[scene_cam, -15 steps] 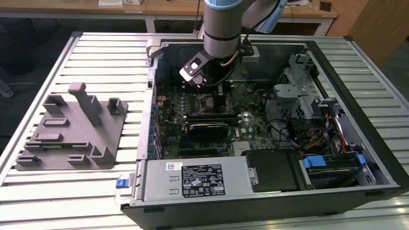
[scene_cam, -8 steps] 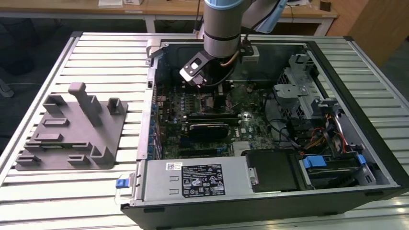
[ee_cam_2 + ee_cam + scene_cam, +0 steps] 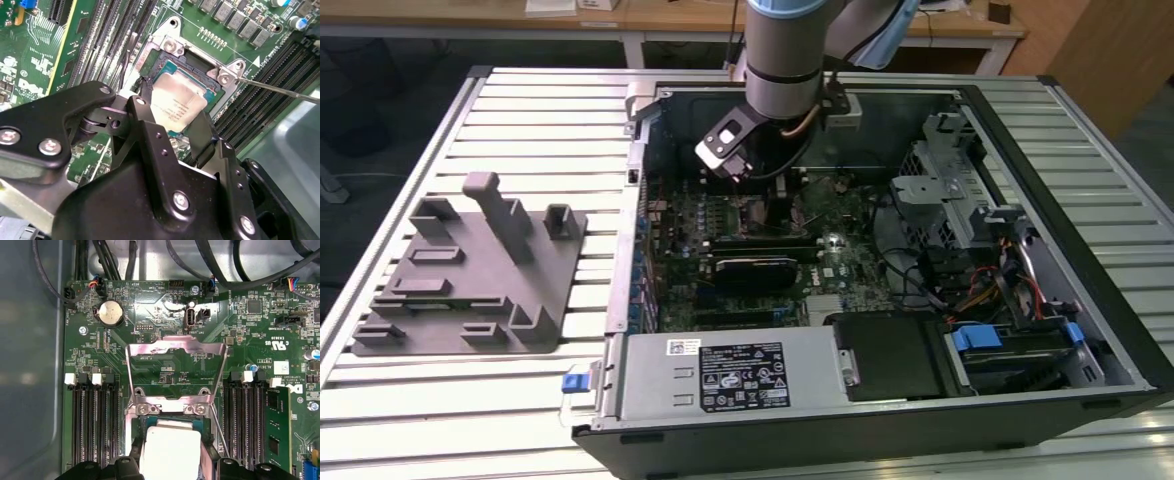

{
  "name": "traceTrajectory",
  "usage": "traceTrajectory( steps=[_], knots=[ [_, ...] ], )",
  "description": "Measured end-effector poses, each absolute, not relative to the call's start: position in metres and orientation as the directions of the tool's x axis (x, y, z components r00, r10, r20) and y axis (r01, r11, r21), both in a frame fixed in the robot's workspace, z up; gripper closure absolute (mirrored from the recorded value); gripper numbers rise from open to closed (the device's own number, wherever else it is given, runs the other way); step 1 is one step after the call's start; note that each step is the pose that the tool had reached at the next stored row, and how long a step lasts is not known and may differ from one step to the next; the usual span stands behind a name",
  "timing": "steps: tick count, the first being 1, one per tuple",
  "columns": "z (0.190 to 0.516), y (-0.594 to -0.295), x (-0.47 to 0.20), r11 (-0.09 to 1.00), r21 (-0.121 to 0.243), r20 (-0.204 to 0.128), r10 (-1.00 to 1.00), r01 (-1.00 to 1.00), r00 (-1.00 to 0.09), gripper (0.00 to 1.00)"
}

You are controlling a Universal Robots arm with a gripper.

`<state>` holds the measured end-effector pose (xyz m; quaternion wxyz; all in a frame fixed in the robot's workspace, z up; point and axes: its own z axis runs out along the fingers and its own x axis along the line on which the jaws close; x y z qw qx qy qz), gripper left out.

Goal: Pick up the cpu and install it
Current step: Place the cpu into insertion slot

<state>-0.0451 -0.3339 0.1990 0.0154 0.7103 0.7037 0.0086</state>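
The cpu (image 3: 176, 102), a flat square chip with a silvery top, lies level over the open socket (image 3: 165, 62) on the green motherboard (image 3: 165, 315). My gripper (image 3: 175, 117) is shut on it, one black finger (image 3: 142, 107) against each of two opposite edges. In the first wrist view the cpu (image 3: 170, 450) sits just below the raised metal load plate (image 3: 175, 347), with my gripper (image 3: 171, 462) around it. In the exterior view my gripper (image 3: 763, 190) reaches down into the open computer case (image 3: 1067, 330). Whether the chip rests fully in the socket, I cannot tell.
A thin metal socket lever (image 3: 280, 90) sticks out beside the socket. Memory slots flank it, one holding a RAM stick (image 3: 277, 430). Cables (image 3: 220, 270) run along the board's edge. A grey fixture tray (image 3: 467, 270) lies on the slatted table at the exterior view's left.
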Motion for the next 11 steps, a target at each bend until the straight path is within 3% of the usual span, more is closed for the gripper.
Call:
traceTrajectory(
  steps=[11],
  knots=[
    [0.2007,-0.3348,-0.0449,-0.004,0.034,-0.009,1.000,0.999,0.004,0.46]
  ],
)
